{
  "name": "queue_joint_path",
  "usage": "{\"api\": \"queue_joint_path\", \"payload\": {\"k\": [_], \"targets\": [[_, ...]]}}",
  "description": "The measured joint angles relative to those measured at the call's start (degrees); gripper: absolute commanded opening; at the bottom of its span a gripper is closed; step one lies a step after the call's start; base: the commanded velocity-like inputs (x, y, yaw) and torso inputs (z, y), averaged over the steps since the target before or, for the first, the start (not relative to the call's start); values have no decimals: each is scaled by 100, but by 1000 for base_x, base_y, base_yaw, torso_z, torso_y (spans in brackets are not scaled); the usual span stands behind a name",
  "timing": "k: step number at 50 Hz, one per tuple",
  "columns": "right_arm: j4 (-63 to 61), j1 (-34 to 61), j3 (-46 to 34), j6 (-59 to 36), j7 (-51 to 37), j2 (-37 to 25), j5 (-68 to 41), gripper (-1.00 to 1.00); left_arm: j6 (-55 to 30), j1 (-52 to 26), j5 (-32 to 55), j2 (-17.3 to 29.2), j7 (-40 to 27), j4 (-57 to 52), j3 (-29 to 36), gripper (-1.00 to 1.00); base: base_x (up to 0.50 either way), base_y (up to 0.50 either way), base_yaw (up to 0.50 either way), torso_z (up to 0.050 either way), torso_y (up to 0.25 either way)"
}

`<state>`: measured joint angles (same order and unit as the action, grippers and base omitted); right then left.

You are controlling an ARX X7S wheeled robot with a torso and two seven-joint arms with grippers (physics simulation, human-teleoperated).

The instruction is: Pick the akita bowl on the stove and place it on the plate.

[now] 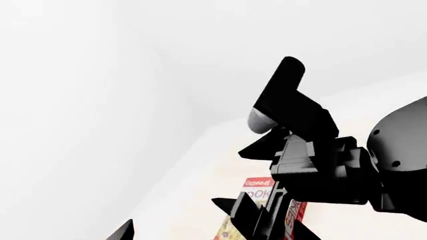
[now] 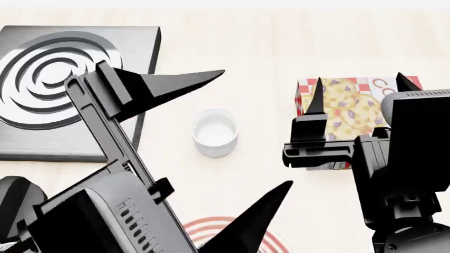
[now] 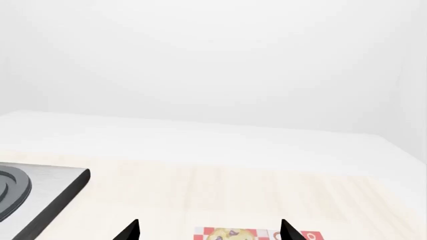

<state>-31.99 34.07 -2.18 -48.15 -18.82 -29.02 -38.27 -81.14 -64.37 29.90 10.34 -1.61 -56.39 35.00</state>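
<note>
1. The left gripper (image 2: 246,139) is reaching forward and up close to the head camera, its two black pointed fingers (image 2: 184,80) spreading very wide and holding nothing.
2. One of those fingers is lying over the right edge of the flat square dark-grey metal stove (image 2: 134,42); the other is crossing the large round white plate with thin red rings (image 2: 204,227) at the near edge of the head view.
3. The right gripper (image 2: 359,90) is standing on the right, its black body upright and its two short pointed fingers (image 2: 315,95) aiming away from the robot, well apart and empty.
4. Those fingers are framing a red-and-white checked cookie box (image 2: 348,108) lying flat on the pale wooden surface (image 2: 239,52); whether they are touching it, I cannot tell.
5. The speckled akita bowl is not showing in any view: the stove's raised concentric burner rings (image 2: 46,74) are carrying nothing where they are visible.
6. A small plain white cup (image 2: 215,132) is sitting between the stove and the box, in the wide gap of the left fingers but well apart from both.
7. The left wrist view is showing the right arm against the white wall, with the box below it.
</note>
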Motion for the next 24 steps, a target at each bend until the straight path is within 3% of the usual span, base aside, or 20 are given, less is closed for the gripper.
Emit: {"api": "queue_joint_path", "payload": {"k": [24], "targets": [[9,3,-22,25,-19,-23,-20,100,-351,128,535,-246,-117,58,-1393,100,0,0,0,0,0]]}}
